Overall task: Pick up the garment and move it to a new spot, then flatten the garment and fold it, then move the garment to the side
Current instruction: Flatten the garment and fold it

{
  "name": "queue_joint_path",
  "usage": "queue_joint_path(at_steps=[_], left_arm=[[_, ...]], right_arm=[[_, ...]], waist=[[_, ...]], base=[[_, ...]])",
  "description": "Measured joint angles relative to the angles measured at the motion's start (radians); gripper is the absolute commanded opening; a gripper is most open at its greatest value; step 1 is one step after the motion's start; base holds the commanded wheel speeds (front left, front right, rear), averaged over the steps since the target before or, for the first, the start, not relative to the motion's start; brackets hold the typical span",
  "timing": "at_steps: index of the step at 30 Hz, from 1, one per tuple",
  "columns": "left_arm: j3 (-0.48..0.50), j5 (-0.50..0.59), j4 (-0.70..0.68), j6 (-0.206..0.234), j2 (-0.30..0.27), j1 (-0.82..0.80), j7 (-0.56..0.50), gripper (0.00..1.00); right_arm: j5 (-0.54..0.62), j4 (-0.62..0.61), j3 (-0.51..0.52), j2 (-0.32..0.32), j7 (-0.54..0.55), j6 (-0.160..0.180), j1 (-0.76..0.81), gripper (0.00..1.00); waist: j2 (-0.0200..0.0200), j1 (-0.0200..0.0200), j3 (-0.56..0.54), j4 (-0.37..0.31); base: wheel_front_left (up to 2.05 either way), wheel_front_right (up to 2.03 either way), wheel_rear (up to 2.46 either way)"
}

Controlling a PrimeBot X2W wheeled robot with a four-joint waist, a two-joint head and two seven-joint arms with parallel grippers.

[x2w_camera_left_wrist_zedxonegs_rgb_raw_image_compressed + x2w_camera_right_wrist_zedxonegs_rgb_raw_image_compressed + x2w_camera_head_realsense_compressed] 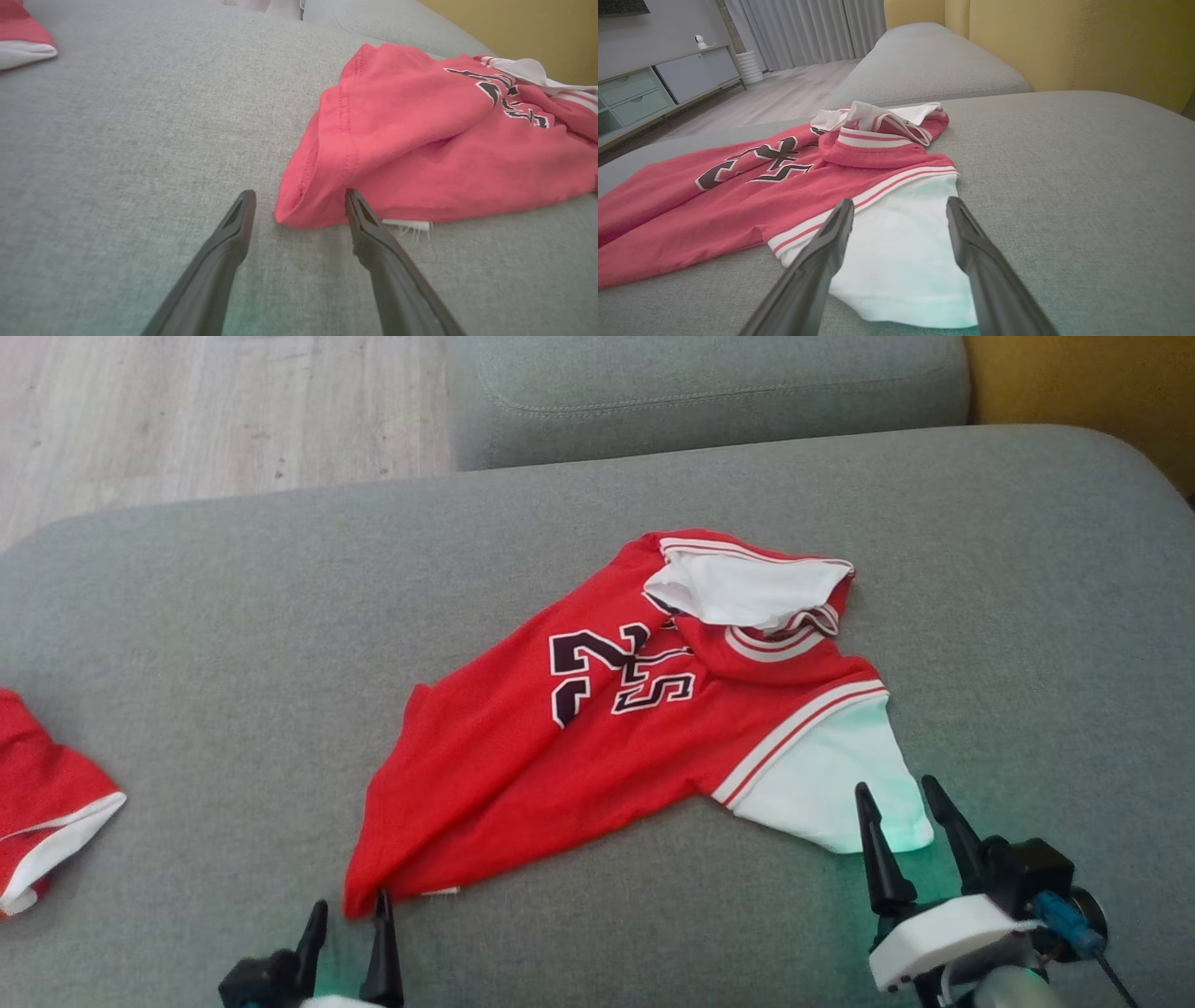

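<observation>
The red garment is lying rumpled across the middle of the grey sofa cushion, number facing up and collar bunching at the far right. The left gripper is spreading its fingers wide right at the garment's near hem corner, which is poking in between the tips. The right gripper is gaping wide too, its fingertips sitting over the white sleeve and gripping nothing.
</observation>
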State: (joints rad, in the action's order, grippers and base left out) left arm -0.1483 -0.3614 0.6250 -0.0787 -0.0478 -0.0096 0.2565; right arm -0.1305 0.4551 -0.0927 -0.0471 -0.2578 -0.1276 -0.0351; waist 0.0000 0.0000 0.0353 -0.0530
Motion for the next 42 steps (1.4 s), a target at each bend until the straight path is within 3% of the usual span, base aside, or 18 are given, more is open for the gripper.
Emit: queue_joint_path(at_steps=[13, 14, 15, 16, 17, 26, 36, 37, 38, 42], left_arm=[[-0.020, -0.088, 0.083, -0.027, 0.000, -0.082, 0.001, 1.00], [-0.020, -0.093, 0.086, -0.028, 0.000, -0.092, 0.002, 0.88], [-0.021, -0.106, 0.091, -0.029, 0.000, -0.102, 0.002, 0.67], [-0.023, -0.117, 0.100, -0.031, 0.000, -0.113, 0.002, 0.31], [-0.027, -0.122, 0.110, -0.035, 0.000, -0.122, 0.003, 0.00], [-0.054, -0.140, 0.123, -0.046, -0.001, -0.151, 0.009, 0.00], [-0.071, -0.131, 0.089, -0.053, -0.001, -0.151, 0.009, 0.00], [-0.073, -0.131, 0.086, -0.053, -0.001, -0.151, 0.009, 0.00], [-0.072, -0.130, 0.082, -0.053, -0.001, -0.151, 0.008, 0.00], [-0.044, -0.112, 0.046, -0.053, 0.000, -0.149, 0.001, 0.00]], right_arm=[[0.010, 0.009, -0.008, 0.000, 0.000, 0.000, -0.021, 1.00], [0.011, 0.012, -0.007, 0.000, 0.000, 0.000, -0.024, 1.00], [0.015, 0.016, -0.005, 0.000, 0.000, 0.000, -0.027, 1.00], [0.017, 0.023, -0.001, 0.000, 0.000, 0.000, -0.029, 1.00], [0.017, 0.033, 0.003, 0.000, 0.000, 0.000, -0.033, 1.00], [-0.018, 0.197, 0.067, 0.000, 0.000, 0.000, -0.111, 1.00], [-0.075, 0.475, 0.017, -0.008, -0.007, 0.000, -0.266, 1.00], [-0.097, 0.488, -0.001, -0.012, -0.007, 0.000, -0.274, 0.69], [-0.128, 0.494, -0.025, -0.019, -0.007, 0.000, -0.280, 0.00], [-0.204, 0.505, -0.114, -0.029, -0.008, 0.000, -0.303, 0.00]], waist=[[0.0000, 0.0000, 0.035, -0.029], [0.0000, 0.0000, 0.040, -0.030], [0.0000, 0.0000, 0.045, -0.031], [0.0000, 0.0000, 0.050, -0.033], [0.0000, 0.0000, 0.054, -0.034], [0.0000, 0.0000, 0.083, -0.030], [0.0000, -0.0001, 0.108, 0.004], [0.0000, -0.0001, 0.110, 0.006], [0.0000, -0.0001, 0.111, 0.008], [0.0000, 0.0000, 0.106, 0.008]], base=[[0.00, 0.00, 0.00], [0.00, 0.00, 0.00], [0.00, 0.00, 0.00], [0.00, 0.00, 0.00], [0.00, 0.00, 0.00], [0.00, 0.00, 0.00], [0.00, 0.00, 0.00], [0.00, 0.00, 0.00], [0.00, 0.00, 0.00], [0.00, 0.00, 0.00]])
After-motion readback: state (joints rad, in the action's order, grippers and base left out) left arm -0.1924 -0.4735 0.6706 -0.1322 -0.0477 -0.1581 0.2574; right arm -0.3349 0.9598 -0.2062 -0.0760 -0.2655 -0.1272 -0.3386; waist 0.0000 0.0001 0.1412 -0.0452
